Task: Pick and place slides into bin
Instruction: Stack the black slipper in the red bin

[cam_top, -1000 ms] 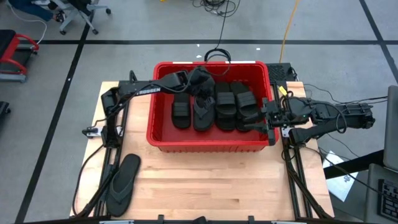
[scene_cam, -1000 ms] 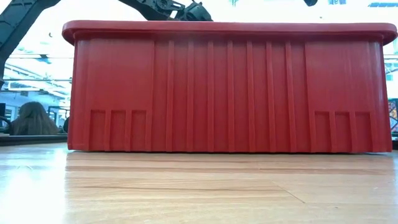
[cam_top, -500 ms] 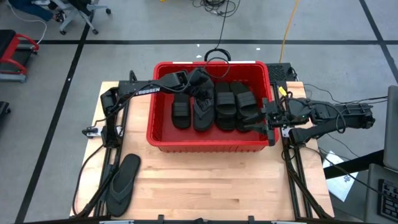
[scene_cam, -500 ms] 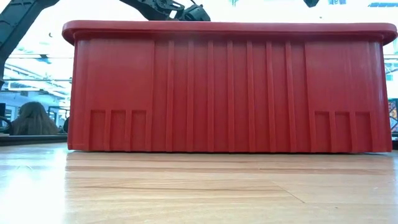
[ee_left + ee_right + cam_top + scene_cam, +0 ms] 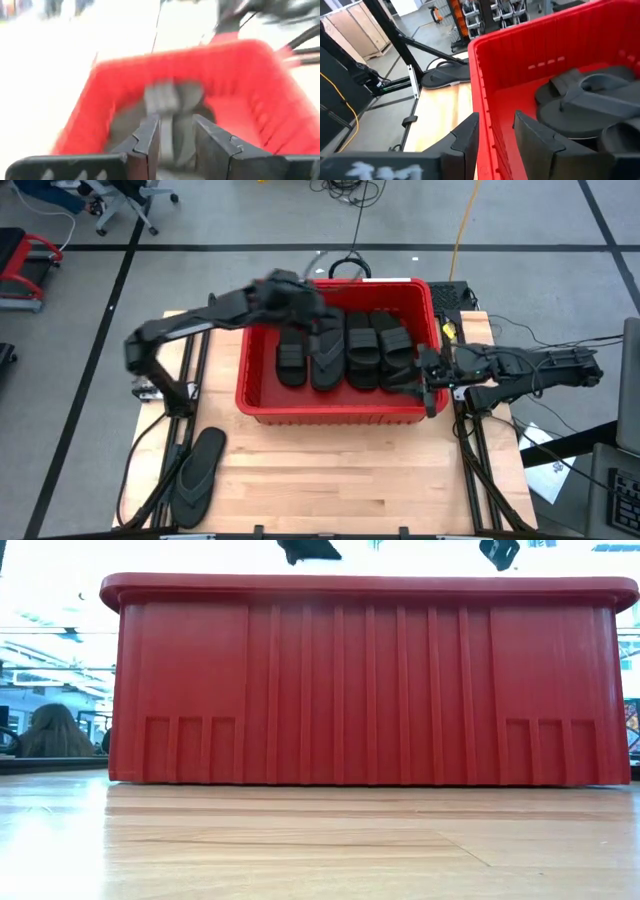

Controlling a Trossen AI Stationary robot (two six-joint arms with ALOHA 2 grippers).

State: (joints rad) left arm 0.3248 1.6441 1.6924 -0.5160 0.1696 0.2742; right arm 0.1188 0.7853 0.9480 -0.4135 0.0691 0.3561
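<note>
Plain wooden table (image 5: pixel 330 470) on a grey workshop floor, cables trailing around, and across the table at tabletop level there's someone sitting way off in the room behind. Nearest thing on the wood is one long dark grey flip-flop (image 5: pixel 197 473) lying by the near left corner, well apart from everything else, so that's the one still to fetch. Past it sits the red bin (image 5: pixel 262 408), tall ribbed walls, thick rim. Inside there's a row lying flat: black slides (image 5: pixel 378 348) with their wide ribbed straps up, and the other grey thong (image 5: pixel 326 358) among them, all roughly side by side on the bin floor. My right gripper (image 5: pixel 431 378) is parked at the bin's right wall; from its wrist view the fingers are apart with the red wall running up between them, holding nothing. My left gripper (image 5: pixel 173 140) hangs above the far left part of the bin, blurred, fingers (image 5: pixel 148 142) slightly apart and empty, looking down at the sandals. I'd say I'm between a drop and the next pick. Next move calls for keeping the left arm over the left side of the bin and handling the sandals there.
</note>
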